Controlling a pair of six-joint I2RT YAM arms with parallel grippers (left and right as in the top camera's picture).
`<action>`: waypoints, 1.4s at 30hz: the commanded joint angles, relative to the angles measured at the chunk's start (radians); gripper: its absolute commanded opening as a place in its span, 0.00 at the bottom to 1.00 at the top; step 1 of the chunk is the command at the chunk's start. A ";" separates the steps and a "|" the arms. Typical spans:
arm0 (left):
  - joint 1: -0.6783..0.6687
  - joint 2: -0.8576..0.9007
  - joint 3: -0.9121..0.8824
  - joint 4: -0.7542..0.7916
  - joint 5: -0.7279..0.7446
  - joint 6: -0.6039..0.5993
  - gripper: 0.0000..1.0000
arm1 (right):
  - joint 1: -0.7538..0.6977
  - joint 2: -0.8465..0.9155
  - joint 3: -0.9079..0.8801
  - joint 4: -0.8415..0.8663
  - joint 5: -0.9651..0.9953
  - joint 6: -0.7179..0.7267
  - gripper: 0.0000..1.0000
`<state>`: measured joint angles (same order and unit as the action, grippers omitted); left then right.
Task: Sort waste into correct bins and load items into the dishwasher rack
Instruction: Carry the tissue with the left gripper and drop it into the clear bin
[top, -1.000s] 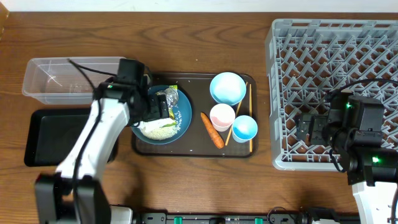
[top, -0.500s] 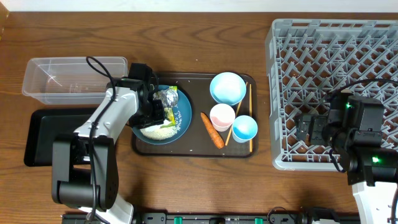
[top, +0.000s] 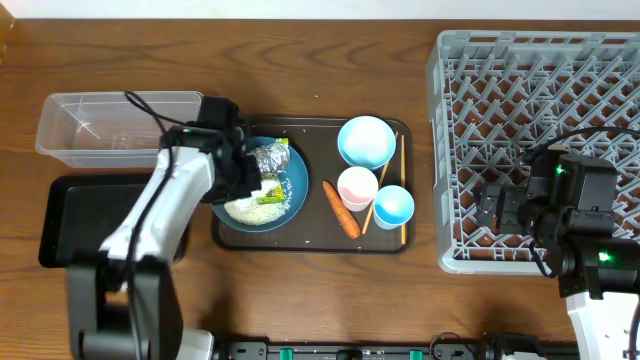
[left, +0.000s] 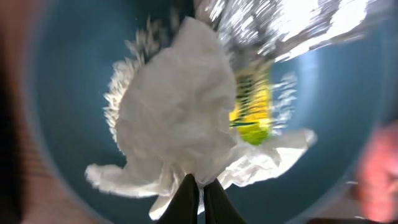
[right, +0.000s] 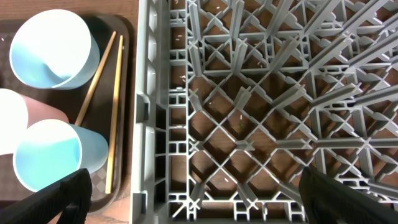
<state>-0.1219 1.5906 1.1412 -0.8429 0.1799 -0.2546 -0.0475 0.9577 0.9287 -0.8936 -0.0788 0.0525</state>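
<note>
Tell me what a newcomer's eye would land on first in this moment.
The large grey dishwasher rack dominates the right side of the table. Left of centre, the left gripper is pinched shut on a crumpled white wrapper above the dark blue plate. The plate also holds shiny silver foil and a heap of white rice.

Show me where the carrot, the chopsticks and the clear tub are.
Carrot (top: 341, 209), overhead view, middle of its body.
Chopsticks (right: 115, 106), right wrist view, mid-length of the stick nearer the rack.
Clear tub (top: 95, 130), overhead view, its bare floor.
</note>
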 joint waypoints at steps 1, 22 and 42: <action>0.001 -0.111 0.043 0.015 -0.085 0.005 0.06 | 0.009 -0.002 0.019 0.000 -0.008 0.003 0.99; 0.206 -0.061 0.043 0.481 -0.443 0.006 0.24 | 0.009 -0.002 0.019 -0.018 -0.008 0.003 0.99; -0.053 -0.039 0.041 0.305 0.000 0.016 0.51 | 0.009 -0.002 0.019 -0.024 -0.008 0.004 0.99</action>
<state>-0.1333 1.5204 1.1694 -0.5316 0.1398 -0.2501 -0.0475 0.9573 0.9298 -0.9165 -0.0788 0.0525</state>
